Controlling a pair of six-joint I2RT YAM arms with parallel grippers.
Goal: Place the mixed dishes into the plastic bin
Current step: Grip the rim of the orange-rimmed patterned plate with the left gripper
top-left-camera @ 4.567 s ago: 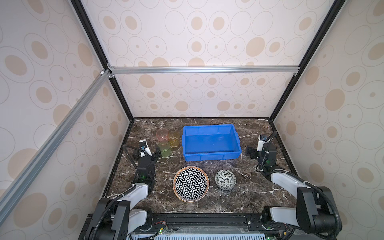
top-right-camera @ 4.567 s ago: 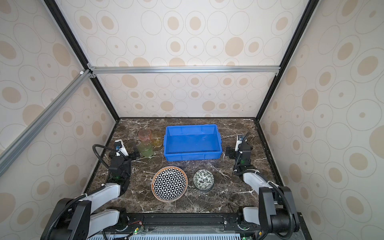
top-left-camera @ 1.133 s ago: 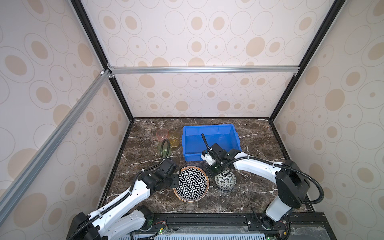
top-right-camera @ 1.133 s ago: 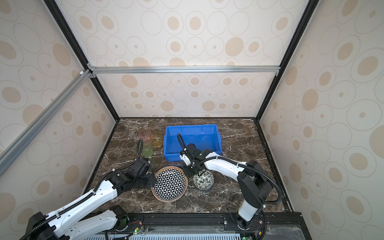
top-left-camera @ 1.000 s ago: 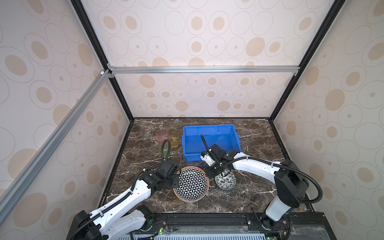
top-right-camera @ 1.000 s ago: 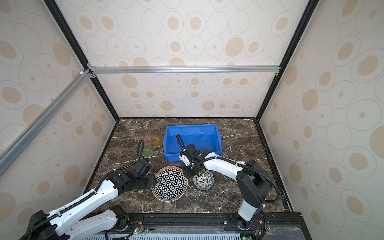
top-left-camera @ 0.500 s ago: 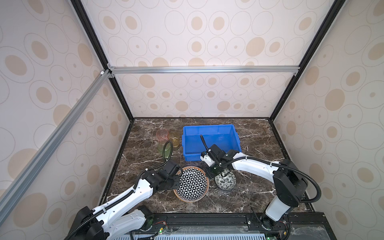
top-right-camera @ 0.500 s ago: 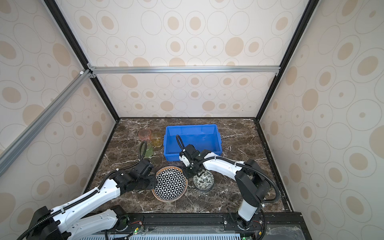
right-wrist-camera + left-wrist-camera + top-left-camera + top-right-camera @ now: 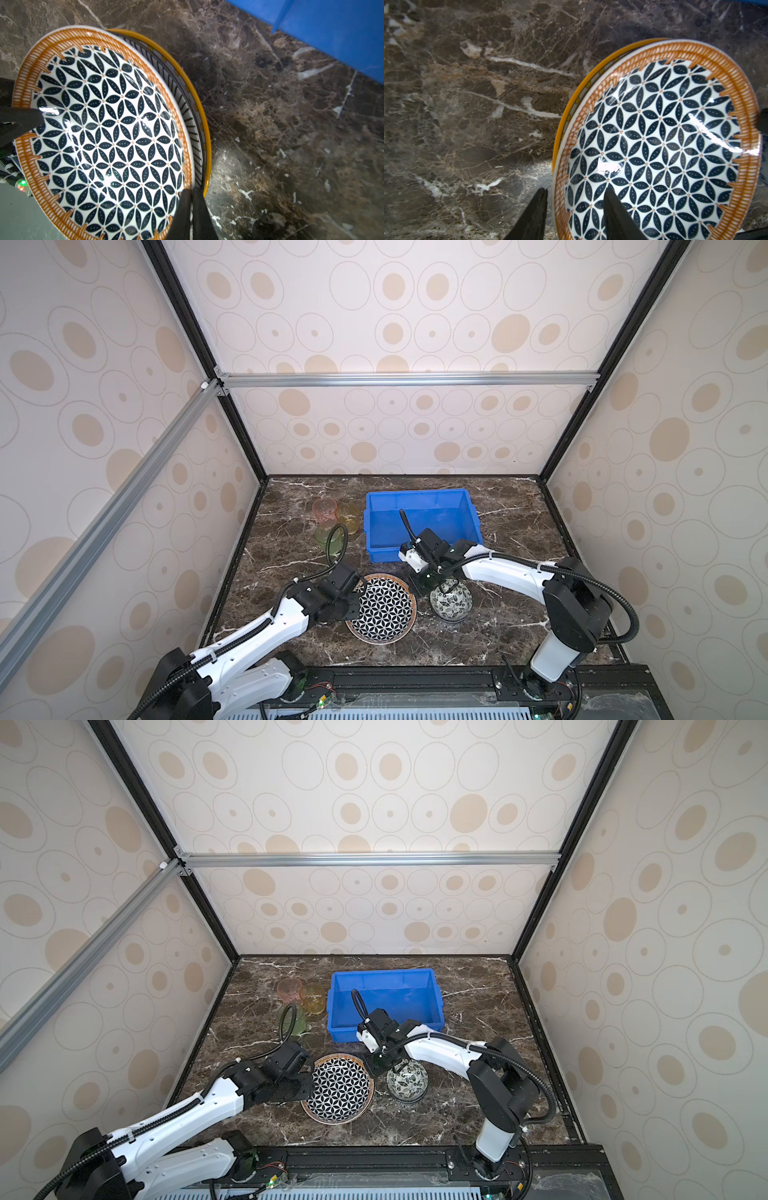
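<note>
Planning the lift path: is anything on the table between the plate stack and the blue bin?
Nothing visible. Bare marble lies between the plate stack and the blue bin. The floral bowl sits right of the plates, the tumblers left of the bin, both off that line. Only the right arm reaches over it.

2 plates are counted in 1 stack: geometric plate (image 9: 108, 133), striped yellow-rimmed plate (image 9: 207, 141). 3 tumblers are counted: pink tumbler (image 9: 324, 508), amber tumbler (image 9: 348, 516), green tumbler (image 9: 328, 537). 1 floral bowl (image 9: 451, 601) is counted; a 2nd under it can't be confirmed. 1 blue bin (image 9: 415, 501) is counted.
</note>
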